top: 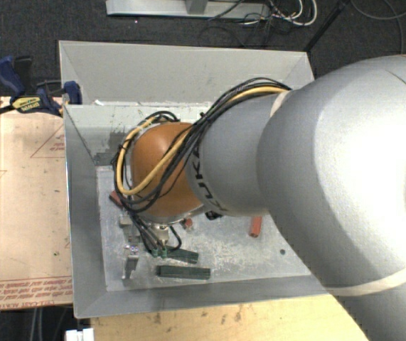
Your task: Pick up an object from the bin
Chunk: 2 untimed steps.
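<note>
My gripper [129, 264] hangs below the arm's orange cover at the bin's front left, low over the floor near the left wall. Just to its right a dark green flat strip [183, 271] lies along the front wall. A second dark green piece [182, 256] lies slightly behind that strip, partly under the cables. Nothing shows between the gripper's tips.
A small red cylinder [255, 226] lies right of centre on the bin floor. A small red and black item [188, 223] peeks out under the arm. The arm and its cover hide the middle and back of the bin.
</note>
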Each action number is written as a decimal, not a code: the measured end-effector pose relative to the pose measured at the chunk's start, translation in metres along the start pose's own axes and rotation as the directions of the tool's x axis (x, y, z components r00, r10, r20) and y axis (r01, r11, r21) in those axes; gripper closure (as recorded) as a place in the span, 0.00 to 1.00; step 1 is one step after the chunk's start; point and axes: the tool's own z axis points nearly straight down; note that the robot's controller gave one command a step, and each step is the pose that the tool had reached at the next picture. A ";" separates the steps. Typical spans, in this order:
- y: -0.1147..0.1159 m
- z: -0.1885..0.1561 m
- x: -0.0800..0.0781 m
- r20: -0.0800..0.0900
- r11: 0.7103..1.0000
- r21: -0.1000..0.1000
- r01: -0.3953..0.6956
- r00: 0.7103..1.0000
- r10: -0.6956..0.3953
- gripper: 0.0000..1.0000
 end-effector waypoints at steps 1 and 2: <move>-0.012 -0.008 -0.006 -0.005 1.000 -0.001 0.026 1.000 -0.026 0.00; -0.041 -0.004 -0.011 0.006 0.996 -0.002 0.091 0.996 -0.091 0.00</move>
